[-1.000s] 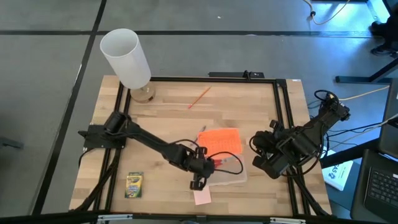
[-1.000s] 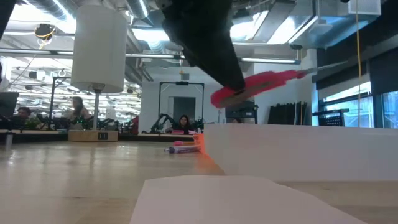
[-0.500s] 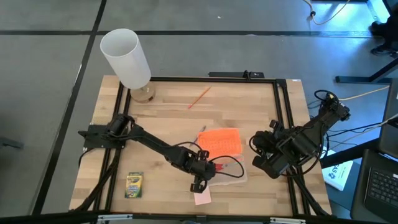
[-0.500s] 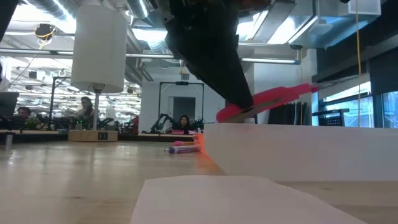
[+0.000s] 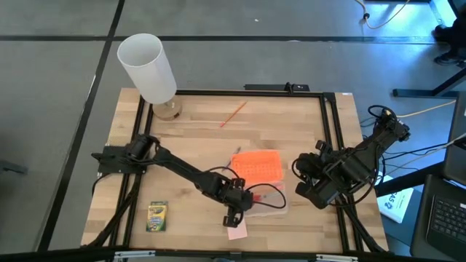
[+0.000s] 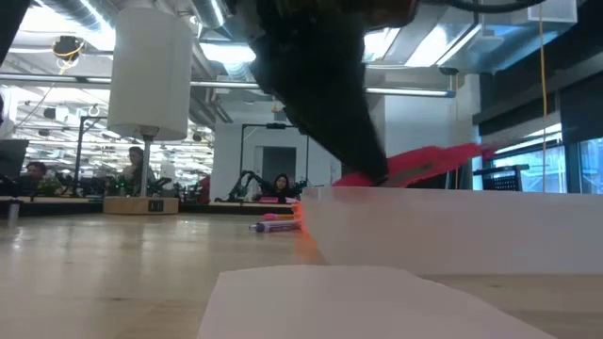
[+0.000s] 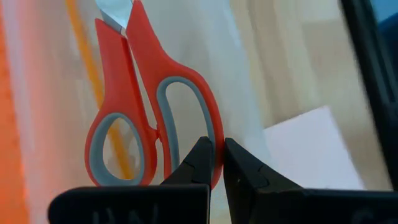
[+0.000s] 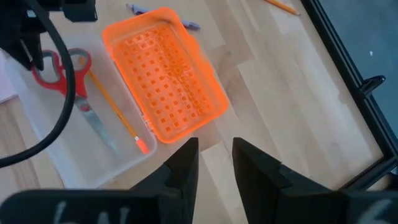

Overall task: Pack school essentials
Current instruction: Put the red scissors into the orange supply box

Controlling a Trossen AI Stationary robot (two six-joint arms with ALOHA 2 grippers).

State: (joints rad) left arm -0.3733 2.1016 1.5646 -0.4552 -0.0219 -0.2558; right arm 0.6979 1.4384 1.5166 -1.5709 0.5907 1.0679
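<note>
The red-handled scissors (image 7: pixel 146 106) hang over the clear plastic box (image 5: pixel 268 206), and my left gripper (image 7: pixel 217 158) is shut on their handle. An orange pencil (image 8: pixel 115 112) lies inside the box. An orange basket (image 5: pixel 258 166) lies just beyond it, with a pen (image 8: pixel 186 25) at its far side. The pink sticky-note pad (image 5: pixel 236 231) lies in front of the box. The crayon box (image 5: pixel 157 215) sits near the front left, and a second pencil (image 5: pixel 233 114) lies toward the far edge. My right gripper (image 8: pixel 214 155) hovers open above the table's right side, holding nothing. My left gripper pinches the outer rim of one finger loop (image 7: pixel 212 140) of the scissors' handle between its two fingers. The fingers slant down from the table's left. The scissors (image 6: pixel 424 165) stick out beyond the fingers over the box, tilted, their held end at the height of the box's rim.
A tall white cylinder (image 5: pixel 149 69) stands at the far left corner. A black frame (image 5: pixel 331 145) runs around the table's edges. Bare wood lies between the crayon box and the far pencil.
My left gripper has sunk toward the clear box with the scissors still in its hold. The scissors have come down from well above the box's rim to rim height and lie a little flatter.
</note>
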